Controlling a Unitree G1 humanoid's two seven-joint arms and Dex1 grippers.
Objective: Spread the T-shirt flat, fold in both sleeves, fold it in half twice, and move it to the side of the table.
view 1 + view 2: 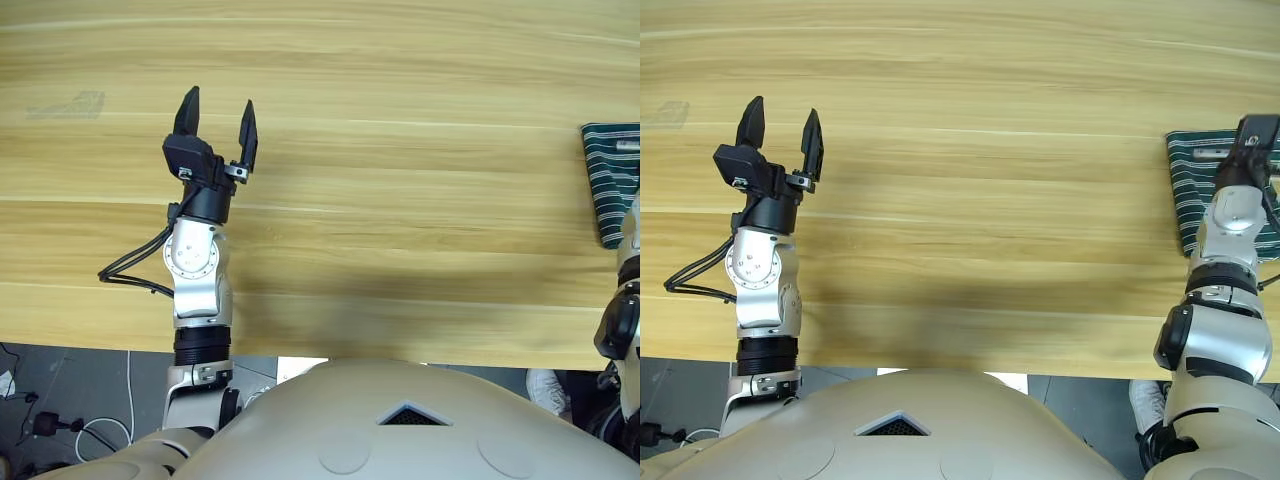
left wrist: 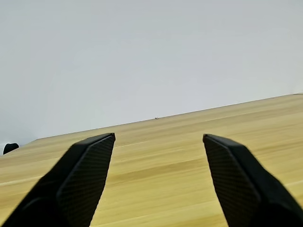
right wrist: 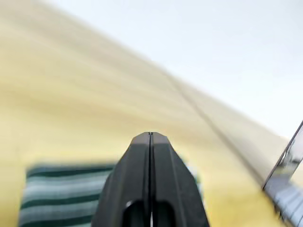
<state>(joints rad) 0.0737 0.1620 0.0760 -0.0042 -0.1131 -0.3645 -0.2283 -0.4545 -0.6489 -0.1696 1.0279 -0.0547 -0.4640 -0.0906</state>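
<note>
- Left eye view: the left gripper (image 1: 218,108) hangs over the left part of the table (image 1: 400,150) with its fingers spread and nothing between them. The T-shirt (image 1: 612,180), dark green with white stripes, lies as a compact folded packet at the table's right edge.
- Right eye view: the right gripper (image 1: 1254,132) sits over the packet's far-right part. Whether it touches the cloth cannot be told.
- Left wrist view: two black fingers stand wide apart over bare table wood.
- Right wrist view: the right fingers are pressed together with no cloth showing between them. The striped packet lies on the table just beyond.
- Handling, as a judgement: the cloth looks light, soft and limp, and its layers are likely to slide apart. A pinch at the folded edge through every layer looks safest.
</note>
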